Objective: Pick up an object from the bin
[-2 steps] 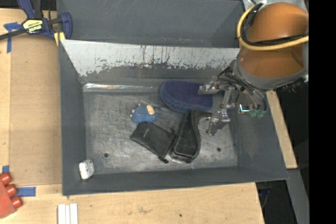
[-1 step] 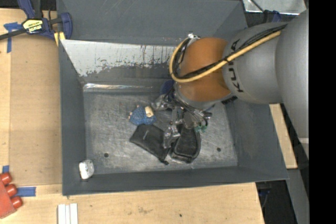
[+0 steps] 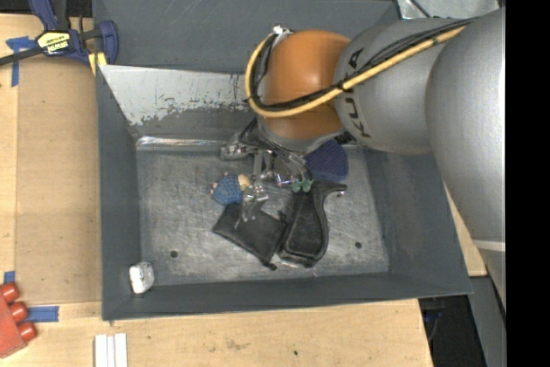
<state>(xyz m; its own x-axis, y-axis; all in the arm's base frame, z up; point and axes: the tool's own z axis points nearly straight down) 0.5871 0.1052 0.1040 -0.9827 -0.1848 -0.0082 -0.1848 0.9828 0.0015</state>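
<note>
You're in a robotics lab test cell, not a home or shop. What shows it: an industrial KUKA arm (image 3: pixel 430 90) with orange wrist cover (image 3: pixel 296 86) and yellow cable (image 3: pixel 378 69) routed along it, over a scuffed grey metal bin (image 3: pixel 172 211) of odd loose items (image 3: pixel 258 232).

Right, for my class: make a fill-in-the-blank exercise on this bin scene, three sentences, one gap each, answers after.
1. The small thing alone in the bin's lower left corner is coloured ___.
2. The wrist cover above the hand is coloured ___.
3. The small piece just left of the hand is coloured ___.
Answers: white, orange, blue.
</note>
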